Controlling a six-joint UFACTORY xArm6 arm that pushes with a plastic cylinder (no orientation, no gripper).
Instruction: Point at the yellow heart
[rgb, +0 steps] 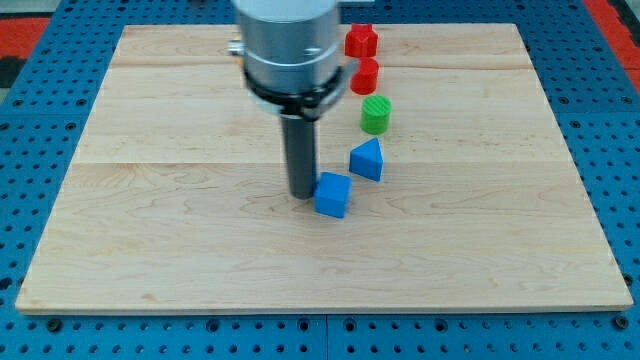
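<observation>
Only a sliver of yellow, likely the heart, shows at the left edge of the arm's grey body; the rest is hidden behind the arm. My tip (301, 194) rests on the board near its middle, just left of a blue cube (332, 194), close to touching it. A blue triangular block (367, 160) lies up and right of the cube. A green cylinder (376, 115) sits above that. A red cylinder (364, 76) and a red star-like block (361, 41) stand further toward the view's top.
The wooden board (150, 230) lies on a blue perforated table (30, 140). The arm's grey body (288, 45) covers part of the board's top middle. The blocks form a line running from the view's top to the middle.
</observation>
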